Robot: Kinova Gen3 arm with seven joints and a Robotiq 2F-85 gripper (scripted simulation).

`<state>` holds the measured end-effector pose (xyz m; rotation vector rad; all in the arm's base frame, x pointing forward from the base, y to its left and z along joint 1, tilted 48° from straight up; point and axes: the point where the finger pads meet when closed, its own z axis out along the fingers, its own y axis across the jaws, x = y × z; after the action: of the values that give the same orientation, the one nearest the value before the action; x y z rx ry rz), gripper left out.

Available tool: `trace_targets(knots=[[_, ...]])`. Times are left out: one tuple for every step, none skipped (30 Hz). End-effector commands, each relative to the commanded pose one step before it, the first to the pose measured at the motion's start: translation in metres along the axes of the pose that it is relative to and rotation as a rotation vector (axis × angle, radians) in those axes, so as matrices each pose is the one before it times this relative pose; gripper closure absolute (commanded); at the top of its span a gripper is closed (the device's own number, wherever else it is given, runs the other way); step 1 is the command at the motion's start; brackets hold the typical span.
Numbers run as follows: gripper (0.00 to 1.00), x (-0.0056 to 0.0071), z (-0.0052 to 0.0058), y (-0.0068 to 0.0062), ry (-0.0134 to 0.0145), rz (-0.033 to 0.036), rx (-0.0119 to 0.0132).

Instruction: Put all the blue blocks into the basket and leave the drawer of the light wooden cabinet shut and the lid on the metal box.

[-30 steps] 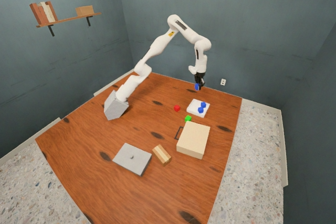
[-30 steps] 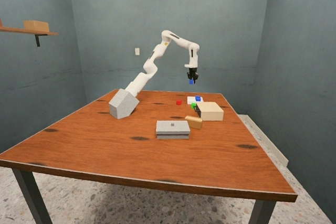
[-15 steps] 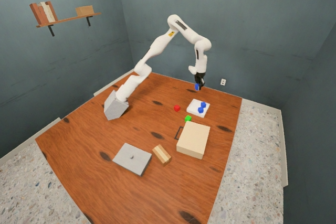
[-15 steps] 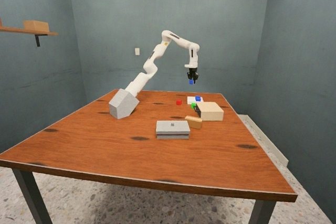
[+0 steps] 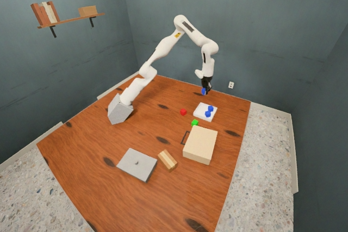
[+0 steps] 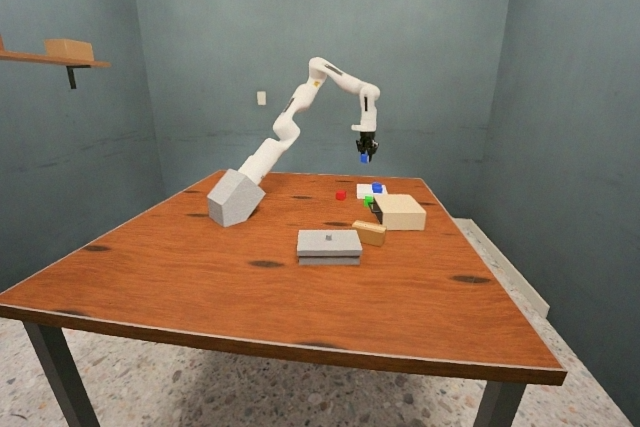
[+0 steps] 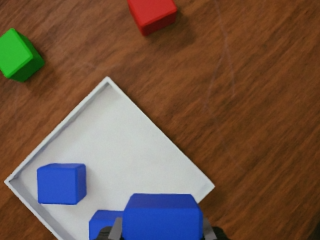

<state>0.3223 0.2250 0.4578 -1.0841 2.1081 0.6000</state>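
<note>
Gripper [image 5: 205, 91] [image 6: 365, 157] [image 7: 162, 231] clamped on a blue block [image 5: 203, 91] [image 6: 364, 158] [image 7: 162, 220], held up in the air over or near the white basket [image 5: 200, 108] [image 6: 364, 191] [image 7: 130, 130]. Two more blue blocks [image 5: 207, 113] [image 6: 377, 188] [image 7: 61, 184] already sit inside, both toward one side. Step in hand, as judged: place the third.

Best drop spot: bare basket floor on the side toward the red block [image 5: 183, 111] [image 6: 340, 195] [image 7: 152, 12], well in from the rim. Line up over that first, then go straight down, slow, block level. Open only once it's about on the floor; from this height it could bounce or end up leaning on the rim. Keep fingers off the two blocks inside, since a nudge might ride one up the wall. Open just enough, then lift straight up before any sideways move.

Green block [image 5: 194, 123] [image 6: 368, 201] [image 7: 20, 55] is outside, near the cabinet [image 5: 200, 142] [image 6: 400, 211]; leave it and the red one out. Lid [image 5: 131, 157] [image 6: 336, 246] is on the metal box [image 6: 328, 260]; can't tell if fully seated. Drawer fully shut or not: can't tell.
</note>
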Motion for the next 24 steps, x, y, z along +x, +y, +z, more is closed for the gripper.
trace_targets(knots=[[0.90,0.00134,0.00423,-0.00087,0.00160,-0.00290,-0.00081],[0.90,0.00000,0.00000,0.00000,0.00000,0.00000,0.00000],[0.90,-0.00106,0.00112,-0.00029,-0.00102,-0.00220,0.00114],[0.90,0.00063,0.00185,0.00014,0.00062,0.00133,-0.00065],[0.90,0.00064,0.00194,0.00015,0.00064,0.00132,-0.00064],[0.90,0.00010,0.00182,0.00001,0.00012,0.00022,-0.00008],[0.90,0.00001,0.00186,-0.00002,0.00003,0.00004,0.00001],[0.90,0.00002,0.00195,-0.00001,0.00003,0.00004,0.00001],[0.90,0.00002,0.00202,-0.00003,0.00004,0.00004,0.00001],[0.90,0.00002,0.00209,-0.00002,0.00004,0.00004,0.00001],[0.90,0.00002,0.00216,-0.00002,0.00004,0.00004,0.00001],[0.90,0.00002,0.00223,-0.00003,0.00004,0.00005,0.00001],[0.90,0.00002,0.00229,-0.00001,0.00004,0.00004,0.00001],[0.90,0.00002,0.00235,-0.00003,0.00005,0.00005,0.00001],[0.90,0.00002,0.00241,-0.00001,0.00005,0.00004,0.00001],[0.90,0.00002,0.00245,-0.00003,0.00005,0.00005,0.00001],[0.90,0.00002,0.00251,-0.00001,0.00005,0.00004,0.00001],[0.90,0.00000,0.00000,0.00000,0.00000,0.00000,0.00000],[0.90,0.00000,0.00000,0.00000,0.00000,0.00000,0.00000],[0.90,-0.00127,0.00212,-0.00035,-0.00139,-0.00229,0.00113],[0.90,0.00081,0.00284,0.00018,0.00093,0.00148,-0.00067],[0.90,0.00053,0.00277,0.00009,0.00064,0.00095,-0.00041],[0.90,0.00003,0.00265,-0.00002,0.00006,0.00005,0.00002],[0.90,0.00003,0.00267,-0.00003,0.00007,0.00005,0.00001]])
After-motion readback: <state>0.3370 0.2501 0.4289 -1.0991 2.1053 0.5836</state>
